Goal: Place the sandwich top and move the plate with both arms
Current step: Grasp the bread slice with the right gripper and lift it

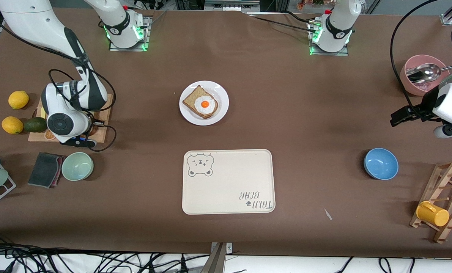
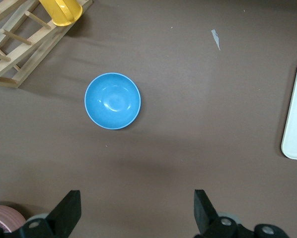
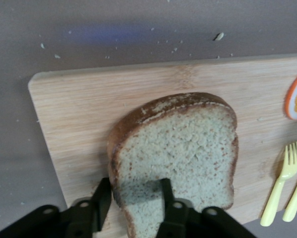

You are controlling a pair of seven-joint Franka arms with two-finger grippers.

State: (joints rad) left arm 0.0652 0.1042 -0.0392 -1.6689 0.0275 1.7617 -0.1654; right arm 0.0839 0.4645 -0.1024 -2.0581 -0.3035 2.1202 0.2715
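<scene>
The sandwich top [image 3: 188, 144], a plain speckled slice with dark crust, lies on a wooden cutting board [image 3: 84, 109] at the right arm's end of the table. My right gripper [image 3: 133, 198] is closing on the slice's crust edge, one finger beside the crust and one on the crumb. In the front view the right arm [image 1: 64, 121] hides the slice. The white plate [image 1: 222, 93] at mid-table holds a slice bearing a fried egg [image 1: 203, 103]. My left gripper [image 2: 136, 213] is open and empty, up over bare table beside a blue bowl [image 2: 112, 100].
A cream bear-print tray [image 1: 228, 182] lies nearer the camera than the plate. Lemons and an avocado [image 1: 35, 124], a green bowl [image 1: 77, 166] and a dark cloth lie by the cutting board [image 1: 105, 113]. A pink bowl with a spoon [image 1: 419, 74] and a wooden rack with a yellow cup [image 1: 432, 213] stand at the left arm's end.
</scene>
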